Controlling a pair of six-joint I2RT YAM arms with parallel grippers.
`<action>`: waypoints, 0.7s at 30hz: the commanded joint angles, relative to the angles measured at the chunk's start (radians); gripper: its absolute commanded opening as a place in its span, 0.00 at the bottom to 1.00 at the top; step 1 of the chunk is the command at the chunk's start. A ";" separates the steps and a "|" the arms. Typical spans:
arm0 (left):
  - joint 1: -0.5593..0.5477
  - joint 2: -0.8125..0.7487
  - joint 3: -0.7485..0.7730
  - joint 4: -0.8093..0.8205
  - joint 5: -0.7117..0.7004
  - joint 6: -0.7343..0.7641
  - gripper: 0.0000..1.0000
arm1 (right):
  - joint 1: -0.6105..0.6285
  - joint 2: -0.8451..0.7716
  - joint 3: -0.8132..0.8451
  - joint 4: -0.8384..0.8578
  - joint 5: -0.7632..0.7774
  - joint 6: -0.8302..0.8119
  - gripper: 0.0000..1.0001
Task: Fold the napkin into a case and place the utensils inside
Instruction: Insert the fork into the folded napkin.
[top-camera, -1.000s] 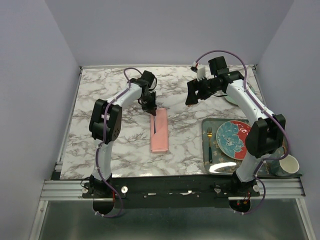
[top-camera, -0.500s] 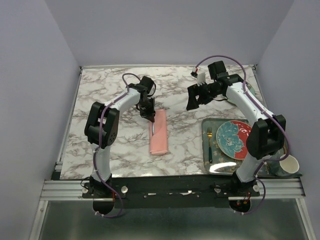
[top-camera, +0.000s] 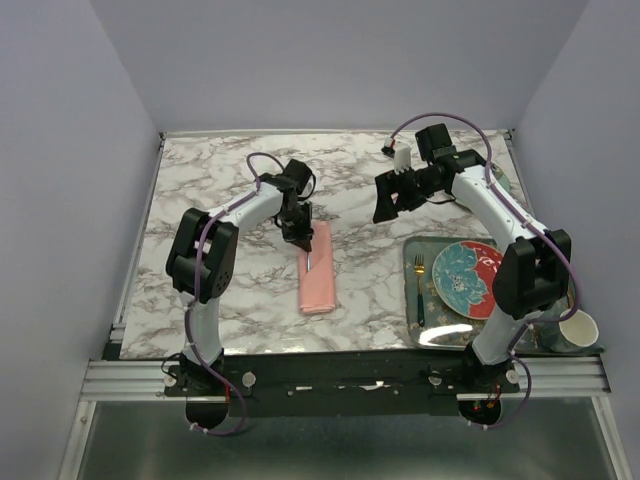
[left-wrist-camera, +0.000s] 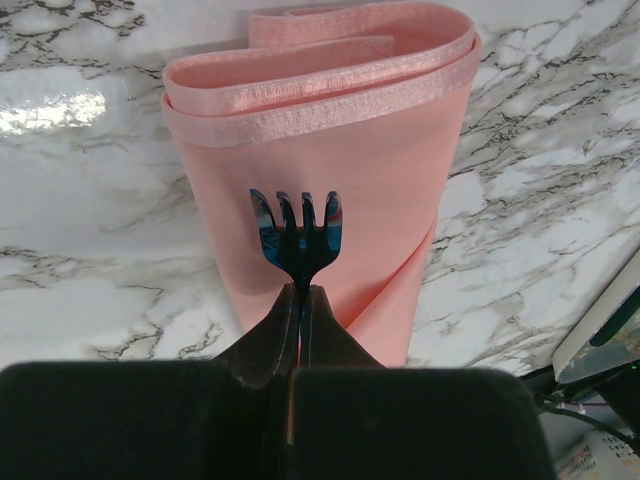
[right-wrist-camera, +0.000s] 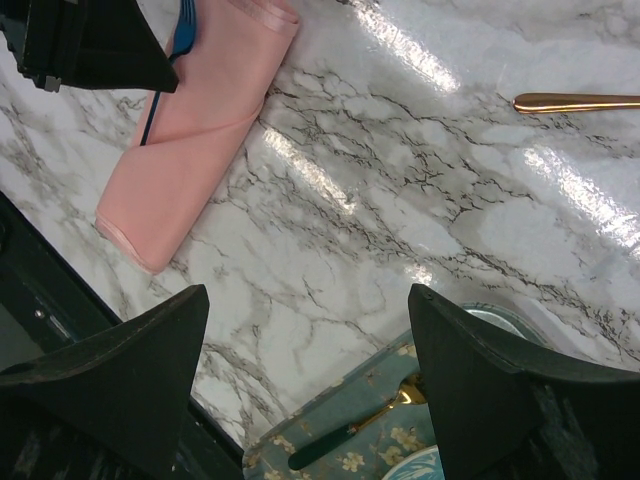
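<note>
Pink satin case (top-camera: 318, 270) lies flat on the marble table (top-camera: 220, 190) as a narrow folded rectangle, its long axis running near to far. Left gripper (left-wrist-camera: 300, 296) sits over the far part of the case, fingers pinched tight on the handle of the dark blue fork (left-wrist-camera: 298, 235). The tines point away from the gripper along the length of the case and sit over its flat upper face. Cannot tell whether the tines touch the cloth. In the left wrist view, layered hems show at the end of the case beyond the tines. Right gripper (right-wrist-camera: 305, 345) hovers above the table well to the right of the case, fingers spread wide with nothing between them. Copper-gold spoon (right-wrist-camera: 580, 101) lies on the marble to the right of the case, well apart from it; only its handle shows, at the edge of the right wrist view. A tray (top-camera: 412, 318) sits right of the case, carrying a patterned plate (top-camera: 468, 280) and a gold-headed fork (top-camera: 419, 290) with a teal handle. A cup (top-camera: 578, 328) stands just right of the tray, farthest right of the case.
</note>
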 joint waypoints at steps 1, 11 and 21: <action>-0.016 -0.061 -0.030 -0.015 -0.020 -0.027 0.00 | -0.010 -0.010 -0.013 -0.004 -0.021 -0.011 0.89; -0.017 -0.056 -0.073 -0.027 -0.015 -0.047 0.03 | -0.010 0.019 -0.001 0.016 -0.034 0.002 0.89; -0.016 -0.084 -0.024 -0.038 -0.064 -0.013 0.34 | -0.011 0.054 0.034 0.032 0.069 0.064 0.90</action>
